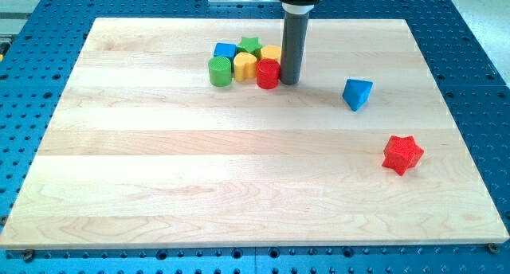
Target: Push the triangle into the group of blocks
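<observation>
A blue triangle block [357, 93] lies alone at the view's right of the board. A group of blocks sits at the view's top centre: a green cylinder [219, 71], a yellow heart-like block [244, 66], a red cylinder [268, 74], a blue block [225, 50], a green star [250, 45] and a yellow block [271, 52]. My tip [289, 82] stands just to the right of the red cylinder, touching or nearly touching it, about 85 pixels left of the triangle.
A red star [402, 154] lies at the view's lower right of the wooden board [159, 170]. The board rests on a blue perforated table [478, 67].
</observation>
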Available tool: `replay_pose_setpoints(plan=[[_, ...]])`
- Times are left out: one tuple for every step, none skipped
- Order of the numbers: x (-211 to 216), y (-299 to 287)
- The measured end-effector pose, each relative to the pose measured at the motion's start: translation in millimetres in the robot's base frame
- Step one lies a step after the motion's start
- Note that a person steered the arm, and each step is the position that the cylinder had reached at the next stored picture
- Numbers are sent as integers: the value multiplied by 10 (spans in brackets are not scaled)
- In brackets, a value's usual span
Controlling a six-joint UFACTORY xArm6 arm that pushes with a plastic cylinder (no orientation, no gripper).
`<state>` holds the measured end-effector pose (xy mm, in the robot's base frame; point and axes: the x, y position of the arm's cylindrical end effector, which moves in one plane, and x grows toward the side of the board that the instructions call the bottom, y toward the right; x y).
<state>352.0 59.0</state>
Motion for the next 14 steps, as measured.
replay_pose_setpoints(plan=[[0, -42], [-37, 280], [-199, 1030], [250, 1520], [347, 1456], [637, 836], [714, 237], [682, -316], [660, -613], [644, -608], [691, -442], [656, -240], [613, -154], [556, -163]])
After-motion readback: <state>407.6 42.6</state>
